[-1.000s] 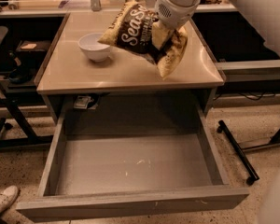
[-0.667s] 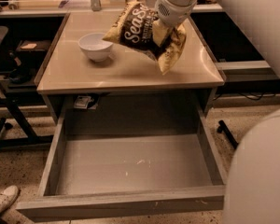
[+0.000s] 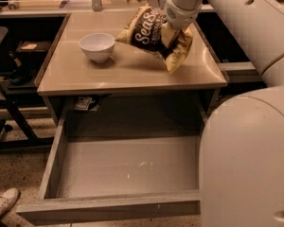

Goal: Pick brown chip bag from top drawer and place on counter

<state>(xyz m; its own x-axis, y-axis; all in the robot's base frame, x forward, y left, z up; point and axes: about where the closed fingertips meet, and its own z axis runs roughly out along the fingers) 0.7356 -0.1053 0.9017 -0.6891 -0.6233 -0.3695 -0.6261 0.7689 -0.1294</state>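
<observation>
pincer [image 3: 170, 31]: it is being held over the back right part of the worktop [image 3: 132, 72], at the end of the white arm [image 3: 236, 18] that is reaching down from the top right. It is being pressed shut on the right part of the brown chip bag [image 3: 146, 32].
brown chip bag: it is being held up by the pincer, tilted, over the worktop. Its dark middle and white letters are being shown to the left of the pincer. Its yellow end is hanging down just below the pincer. Whether that low end is touching the worktop cannot be told.
white bowl [image 3: 97, 46]: it is being carried by the worktop, to the left of the bag, not touching it.
top drawer [image 3: 128, 167]: it is being seen pulled out under the worktop's front edge, with its grey floor being shown.
shoe [image 3: 4, 203]: it is being seen on the floor by the drawer's front left corner.
</observation>
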